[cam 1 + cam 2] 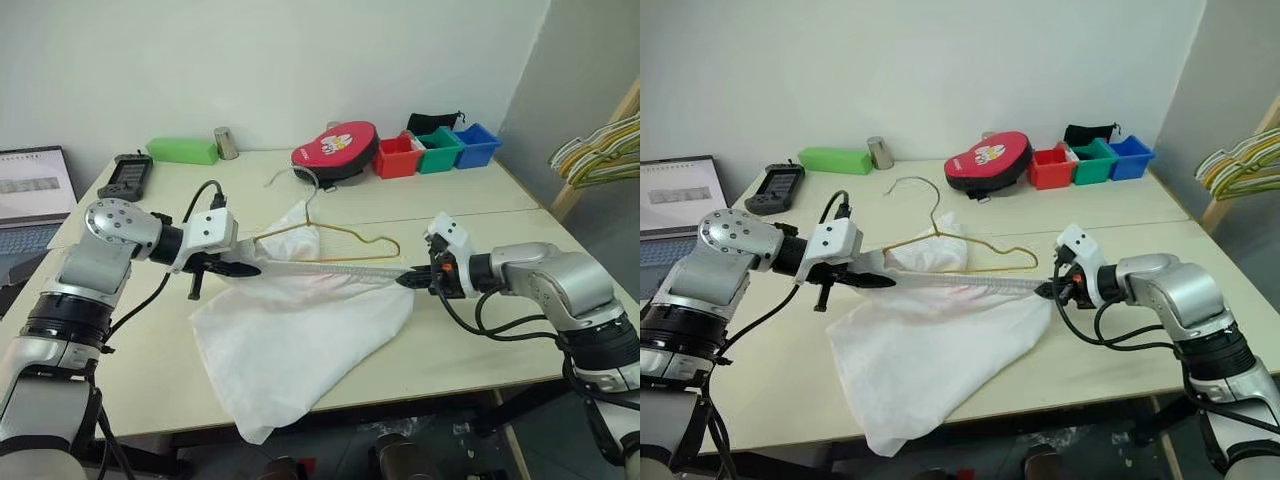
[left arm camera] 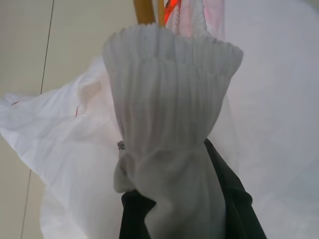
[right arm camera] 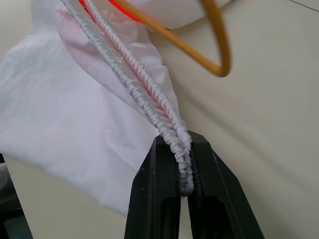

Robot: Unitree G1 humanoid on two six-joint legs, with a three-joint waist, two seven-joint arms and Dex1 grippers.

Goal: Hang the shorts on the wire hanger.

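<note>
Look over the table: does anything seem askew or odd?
Yes. The shorts droop over the table's front edge, and one corner lies bunched behind the wire hanger, which is held up off the table.

The large white thin-fabric shorts [image 1: 300,340] are stretched by their gathered, ribbed waistband in a taut line above the tabletop, a faint pink-orange mark showing near the band. The legs sag below, resting on the surface with one corner hanging over the near edge. The thin yellowish-tan triangular wire hanger [image 1: 335,240] with a silvery hook is just behind the waistband, one end covered by white fabric.
</note>
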